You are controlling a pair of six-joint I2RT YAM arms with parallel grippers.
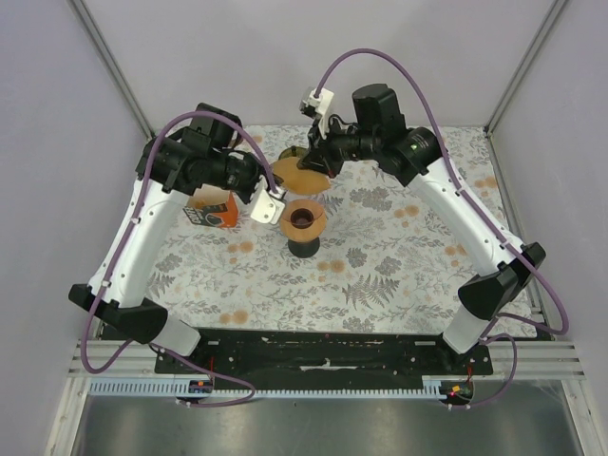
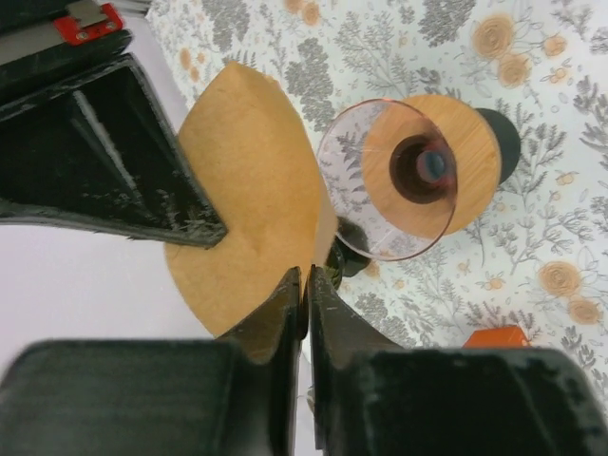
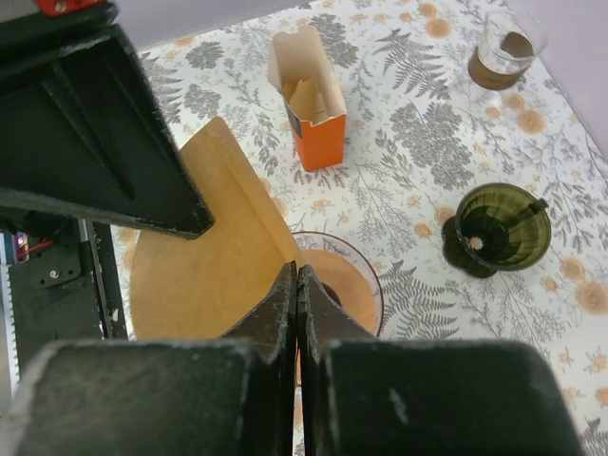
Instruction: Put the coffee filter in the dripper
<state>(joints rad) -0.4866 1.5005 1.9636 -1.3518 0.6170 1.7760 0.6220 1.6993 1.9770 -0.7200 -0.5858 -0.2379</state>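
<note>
The floral-patterned table (image 1: 408,271) carries the dripper (image 1: 305,226), an orange box (image 1: 220,213), a green cup (image 3: 502,231) and a glass (image 3: 503,55).

Lab test cell: aluminium frame (image 1: 107,57), blank white walls (image 1: 237,47), floral tablecloth (image 1: 399,275).

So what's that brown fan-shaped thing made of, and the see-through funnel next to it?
The brown fan-shaped filter looks like thin unbleached paper: matte, flat, with a crisp straight edge. The see-through cone-shaped dripper is shiny clear glass or plastic, I can't tell which; the tan round ring shows through it. That ring looks like wood, smooth and matte.
</note>
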